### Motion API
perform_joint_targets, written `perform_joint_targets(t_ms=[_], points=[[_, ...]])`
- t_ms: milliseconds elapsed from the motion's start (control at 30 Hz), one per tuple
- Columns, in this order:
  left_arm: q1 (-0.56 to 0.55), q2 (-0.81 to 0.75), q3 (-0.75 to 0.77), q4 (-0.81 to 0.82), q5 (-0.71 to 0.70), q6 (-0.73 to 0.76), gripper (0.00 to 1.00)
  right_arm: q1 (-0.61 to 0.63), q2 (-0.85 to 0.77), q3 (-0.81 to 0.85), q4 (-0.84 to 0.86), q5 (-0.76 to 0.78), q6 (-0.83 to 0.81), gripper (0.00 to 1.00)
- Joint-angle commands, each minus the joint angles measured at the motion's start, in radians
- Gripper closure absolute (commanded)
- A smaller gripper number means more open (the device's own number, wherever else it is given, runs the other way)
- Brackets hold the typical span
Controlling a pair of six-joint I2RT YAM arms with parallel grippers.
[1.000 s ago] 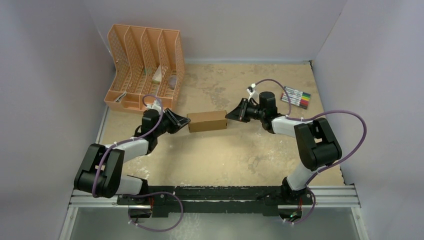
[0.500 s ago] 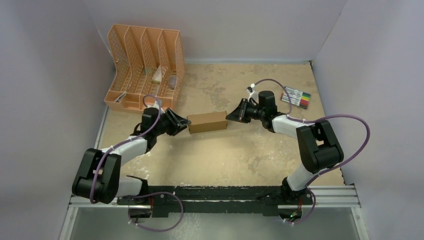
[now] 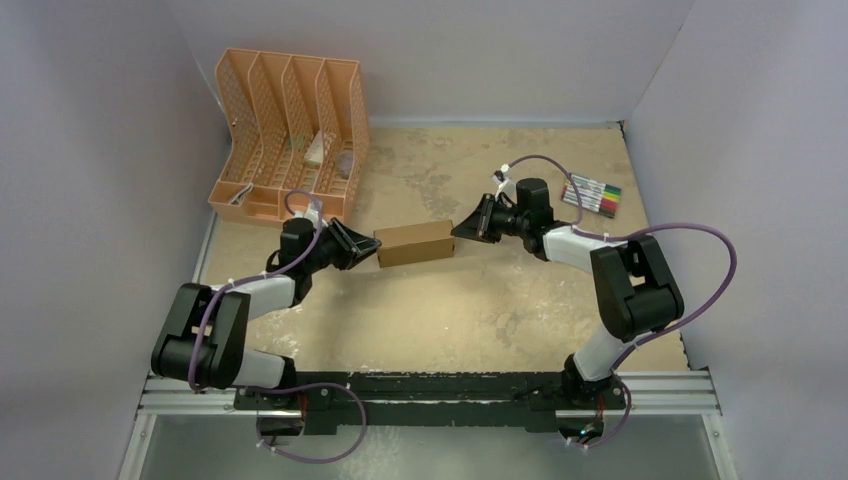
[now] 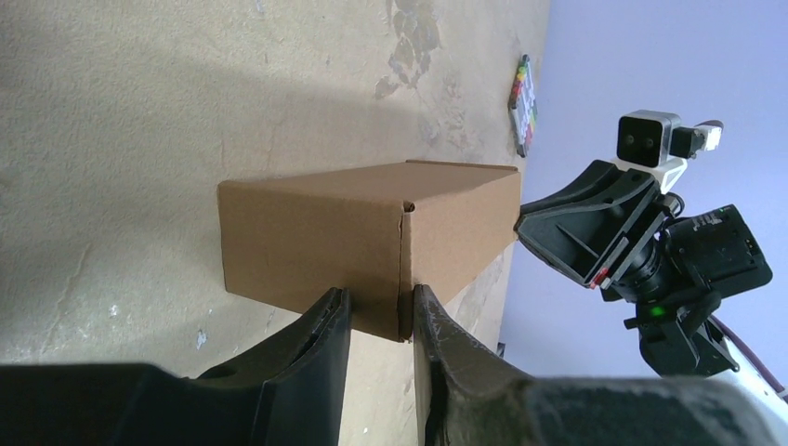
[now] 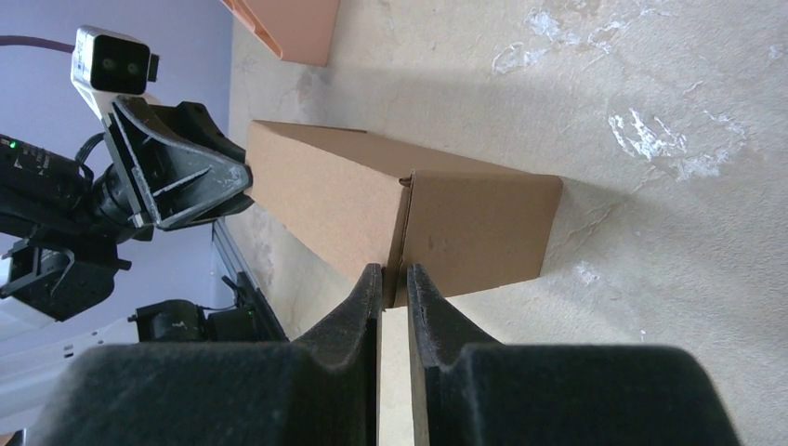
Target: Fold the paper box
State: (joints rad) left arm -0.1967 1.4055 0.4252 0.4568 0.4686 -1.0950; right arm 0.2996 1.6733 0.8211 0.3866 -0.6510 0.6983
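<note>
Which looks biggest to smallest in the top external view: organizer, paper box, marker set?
1. Organizer, clearly largest.
2. Paper box.
3. Marker set, a bit smaller than the box in that view.

Lab test cell: plain walls (image 3: pixel 90 150), rail-mounted arms (image 3: pixel 620 290).

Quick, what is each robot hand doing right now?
Left end effector: nearly closed, fingers at the paper box end; grip unclear.
Right end effector: nearly closed at the other end; grip unclear.

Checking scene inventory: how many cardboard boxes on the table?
1. The paper box lies mid-table between the left gripper and right gripper. The orange organizer could hide more in its slots.
</note>
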Motion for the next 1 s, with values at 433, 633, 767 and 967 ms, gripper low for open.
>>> perform_joint_targets(t_ms=[433, 633, 767, 967], points=[[0.003, -0.105, 0.095, -0.505, -0.118, 0.235, 0.76, -0.005, -0.072, 0.001, -0.240, 0.043, -0.107, 0.87], [0.003, -0.195, 0.113, -0.578, -0.074, 0.236, 0.65, -0.006, -0.156, -0.033, -0.269, 0.033, -0.113, 0.78], [0.003, -0.276, 0.098, -0.635, -0.080, 0.239, 0.61, -0.006, -0.211, -0.063, -0.315, 0.017, -0.129, 0.70], [0.003, -0.337, 0.108, -0.734, -0.104, 0.270, 0.58, -0.006, -0.302, -0.076, -0.424, 0.089, -0.198, 0.57]])
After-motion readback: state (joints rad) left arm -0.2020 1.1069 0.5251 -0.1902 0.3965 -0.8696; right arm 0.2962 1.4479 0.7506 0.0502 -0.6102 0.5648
